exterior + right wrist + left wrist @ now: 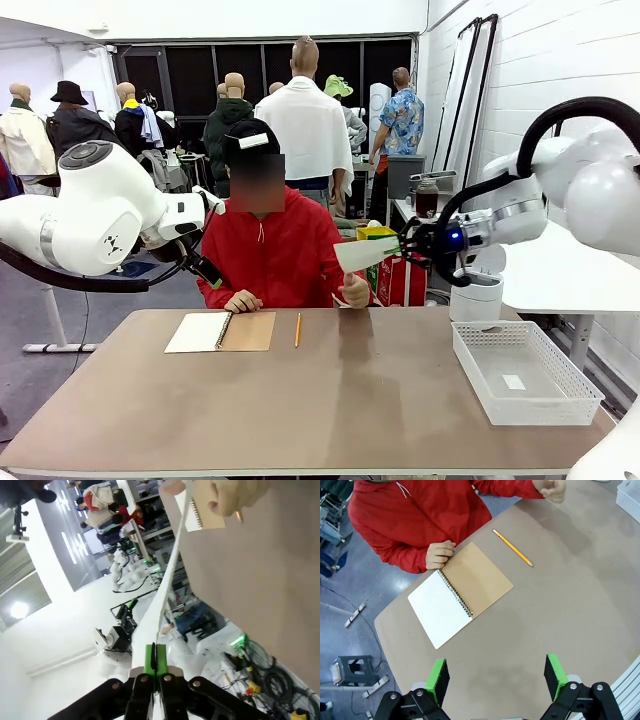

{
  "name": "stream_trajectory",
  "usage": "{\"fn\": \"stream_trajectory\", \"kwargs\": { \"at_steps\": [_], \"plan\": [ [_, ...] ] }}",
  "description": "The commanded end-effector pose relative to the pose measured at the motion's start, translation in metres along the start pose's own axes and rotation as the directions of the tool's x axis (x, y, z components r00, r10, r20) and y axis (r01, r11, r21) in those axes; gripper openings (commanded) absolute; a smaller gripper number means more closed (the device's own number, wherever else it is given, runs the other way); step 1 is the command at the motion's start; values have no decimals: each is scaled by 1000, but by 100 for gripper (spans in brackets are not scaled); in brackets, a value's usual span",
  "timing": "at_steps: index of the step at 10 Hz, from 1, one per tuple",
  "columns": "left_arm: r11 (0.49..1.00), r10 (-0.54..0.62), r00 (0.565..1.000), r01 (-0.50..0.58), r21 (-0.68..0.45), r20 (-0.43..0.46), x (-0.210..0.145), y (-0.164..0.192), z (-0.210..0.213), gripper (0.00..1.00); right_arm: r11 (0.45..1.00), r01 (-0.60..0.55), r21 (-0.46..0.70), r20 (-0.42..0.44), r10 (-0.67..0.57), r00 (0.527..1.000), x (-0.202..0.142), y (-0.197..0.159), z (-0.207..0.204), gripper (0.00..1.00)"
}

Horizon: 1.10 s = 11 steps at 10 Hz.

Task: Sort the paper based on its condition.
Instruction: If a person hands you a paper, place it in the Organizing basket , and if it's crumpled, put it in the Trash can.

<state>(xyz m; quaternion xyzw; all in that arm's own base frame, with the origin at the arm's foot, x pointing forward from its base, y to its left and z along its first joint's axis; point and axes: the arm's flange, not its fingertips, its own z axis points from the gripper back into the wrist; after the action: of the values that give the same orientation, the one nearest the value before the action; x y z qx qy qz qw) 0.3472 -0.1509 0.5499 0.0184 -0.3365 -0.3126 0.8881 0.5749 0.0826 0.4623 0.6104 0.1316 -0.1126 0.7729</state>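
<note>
A white sheet of paper hangs in the air above the table's far edge, and my right gripper is shut on its right end. In the right wrist view the paper runs edge-on away from the closed green pads. The person's hand is a fist just under the sheet's far end; I cannot tell whether it touches. My left gripper is raised at the left, open and empty, looking down on the table.
An open spiral notebook with a brown cover and a yellow pencil lie at the far side by the person's other hand. A white mesh basket stands at the right.
</note>
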Motion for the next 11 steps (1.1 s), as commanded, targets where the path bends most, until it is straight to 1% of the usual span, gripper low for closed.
{"fn": "stream_trajectory", "kwargs": {
  "at_steps": [1,2,4,6,7,8,9,11],
  "plan": [
    [1000,-1,1000,1,0,1,0,0,0,100,983,-135,-126,24,139,990,-12,-9,31,0],
    [1000,-1,1000,1,0,1,0,0,0,100,961,-195,-197,14,201,979,-20,-17,52,0],
    [1000,-1,1000,1,0,1,0,0,0,100,911,-239,-337,-19,247,969,-27,-33,75,0],
    [1000,-1,1000,1,0,1,0,0,0,100,835,-273,-478,-58,280,958,-36,-46,91,0],
    [1000,-1,1000,1,0,1,0,0,0,100,815,-267,-515,-50,283,958,-37,-45,94,0],
    [1000,-1,1000,1,0,1,0,0,0,100,794,-228,-563,-7,271,963,-38,-38,90,0],
    [1000,-1,1000,1,0,1,0,0,0,100,844,-250,-475,-66,250,966,-29,-43,99,0],
    [1000,-1,1000,1,0,1,0,0,0,100,844,-250,-475,-66,250,966,-29,-43,99,0]
  ]
}}
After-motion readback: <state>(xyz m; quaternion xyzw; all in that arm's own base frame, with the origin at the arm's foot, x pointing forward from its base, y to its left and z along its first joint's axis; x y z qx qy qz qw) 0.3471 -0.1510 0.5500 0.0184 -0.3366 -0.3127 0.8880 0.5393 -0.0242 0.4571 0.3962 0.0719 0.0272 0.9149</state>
